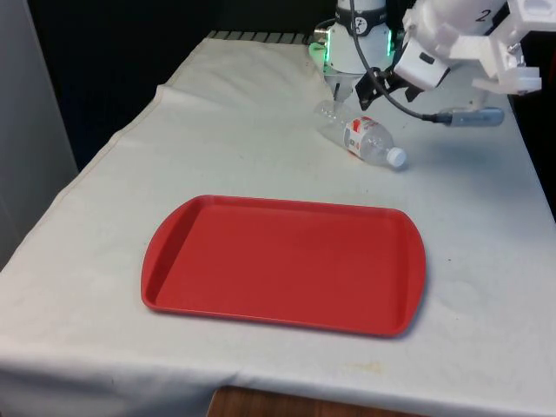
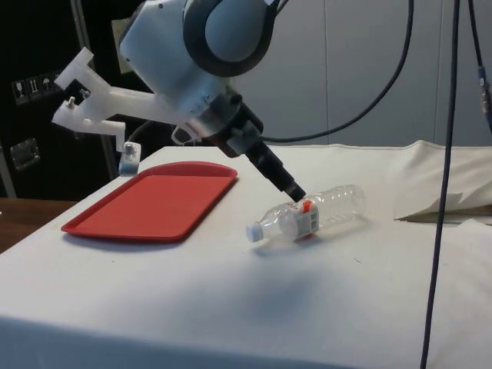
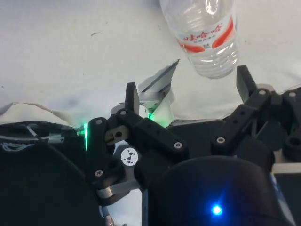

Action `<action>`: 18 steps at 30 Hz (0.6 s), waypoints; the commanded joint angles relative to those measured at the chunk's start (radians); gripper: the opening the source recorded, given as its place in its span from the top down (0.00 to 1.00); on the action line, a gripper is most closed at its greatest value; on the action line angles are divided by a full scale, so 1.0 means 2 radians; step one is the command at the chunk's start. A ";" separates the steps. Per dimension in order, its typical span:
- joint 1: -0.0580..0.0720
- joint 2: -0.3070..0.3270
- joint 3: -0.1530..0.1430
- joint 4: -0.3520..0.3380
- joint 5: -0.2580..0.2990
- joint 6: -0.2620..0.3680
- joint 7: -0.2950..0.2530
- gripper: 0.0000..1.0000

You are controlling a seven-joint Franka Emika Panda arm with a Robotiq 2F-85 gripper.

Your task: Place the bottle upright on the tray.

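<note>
**Bottle lay on its side near the table's far edge, tray bare**

Bottle (image 1: 360, 135) first, in the front view: you would have seen it lying flat on the white cloth (image 1: 243, 139), clear plastic with a red and white label and a white cap (image 1: 396, 157). It sat towards the table's far edge, on the front view's right, well apart from the red tray (image 1: 174, 261), which lay flat nearer the table's near edge. The cap pointed towards the near edge and the front view's right. The gripper (image 1: 369, 97) hung just above the bottle's body, slanting down from the white arm.

In the side view, you had the bottle (image 2: 311, 215) on its side with the cap (image 2: 254, 231) turned towards the tray (image 2: 150, 204). The gripper (image 2: 296, 194) reached down at a slant, its tip just over the labelled middle; whether it touched could not be told.

In the wrist view, your two black fingers (image 3: 132, 98) stood spread wide with nothing between them. The bottle (image 3: 204, 33) lay beyond the fingertips, label up, nearer one finger than the other.
</note>
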 commanded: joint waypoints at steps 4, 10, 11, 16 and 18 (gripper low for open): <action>-0.002 0.010 -0.004 0.005 -0.005 0.001 -0.002 0.00; -0.002 0.019 -0.009 0.008 -0.007 0.001 -0.004 0.00; -0.002 0.022 -0.010 0.009 -0.007 0.001 -0.004 0.00; -0.001 0.036 -0.012 0.017 -0.010 -0.006 -0.005 0.00; -0.001 0.042 -0.012 0.020 -0.011 -0.010 -0.005 0.00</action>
